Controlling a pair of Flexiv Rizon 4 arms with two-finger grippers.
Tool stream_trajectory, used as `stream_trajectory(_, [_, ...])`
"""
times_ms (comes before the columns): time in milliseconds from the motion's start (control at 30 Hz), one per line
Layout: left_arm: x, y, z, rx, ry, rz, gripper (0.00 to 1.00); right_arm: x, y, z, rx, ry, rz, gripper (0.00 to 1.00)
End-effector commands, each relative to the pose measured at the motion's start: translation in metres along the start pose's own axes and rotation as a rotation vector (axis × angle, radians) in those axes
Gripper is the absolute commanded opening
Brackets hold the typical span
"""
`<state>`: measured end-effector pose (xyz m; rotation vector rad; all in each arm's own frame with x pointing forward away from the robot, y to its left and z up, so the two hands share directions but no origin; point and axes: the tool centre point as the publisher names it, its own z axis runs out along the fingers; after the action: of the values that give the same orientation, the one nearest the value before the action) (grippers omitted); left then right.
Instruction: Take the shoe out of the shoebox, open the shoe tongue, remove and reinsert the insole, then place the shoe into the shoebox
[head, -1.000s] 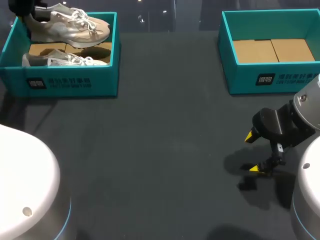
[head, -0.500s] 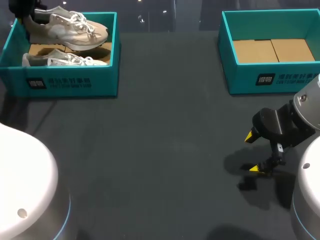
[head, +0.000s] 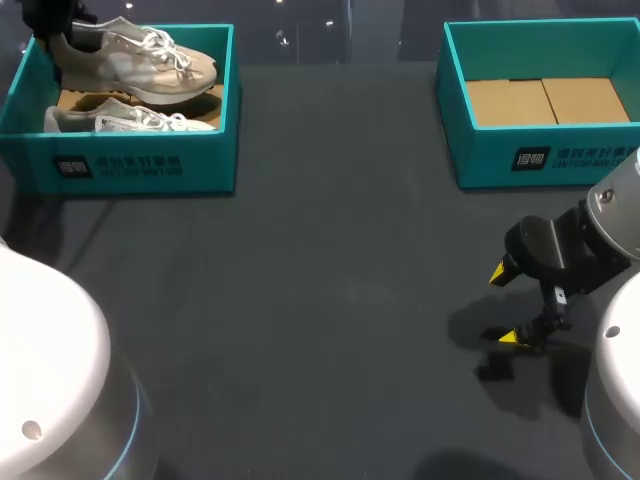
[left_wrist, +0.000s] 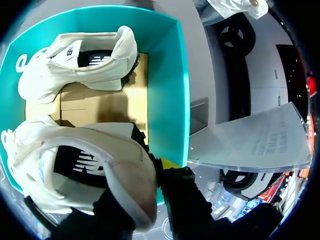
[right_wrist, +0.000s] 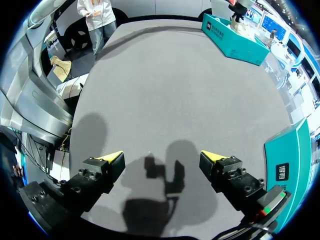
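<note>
A cream sneaker (head: 140, 55) hangs over the left teal shoebox (head: 130, 165), heel toward the box's far left corner. My left gripper (head: 55, 35) is shut on that heel. In the left wrist view the gripper (left_wrist: 145, 185) pinches the heel collar of the sneaker (left_wrist: 85, 165), with one yellow fingertip (left_wrist: 170, 164) showing outside it and the other hidden. A second sneaker (head: 130, 120) lies on the cardboard floor of the box (left_wrist: 172, 75). My right gripper (head: 505, 305) hovers open over bare table at the right, nothing between its fingers (right_wrist: 161, 156).
A second teal shoebox (head: 540, 150) with a bare cardboard floor stands at the back right, just behind my right gripper; its wall (right_wrist: 292, 155) shows beside that gripper. Dark table surface lies between the two boxes.
The held sneaker has sunk slightly with my left gripper, staying above the box. The right arm has not moved.
</note>
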<state>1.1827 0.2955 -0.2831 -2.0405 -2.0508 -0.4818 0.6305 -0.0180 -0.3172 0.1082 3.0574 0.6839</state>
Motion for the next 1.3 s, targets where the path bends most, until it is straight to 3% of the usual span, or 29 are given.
stream_trajectory(33, [-0.004, 0.009, 0.003, 0.015, -0.001, 0.001, 0.00, 0.002, 0.000, 0.000, 0.002, -0.004, 0.000, 1.00])
stream_trajectory(700, [-0.013, 0.014, 0.029, 0.070, 0.006, 0.009, 0.00, 0.002, 0.000, 0.000, 0.002, -0.004, 0.000, 1.00])
stream_trajectory(1300, [-0.022, 0.019, 0.048, 0.065, -0.004, 0.007, 0.00, 0.002, 0.000, 0.000, 0.002, -0.004, 0.000, 1.00])
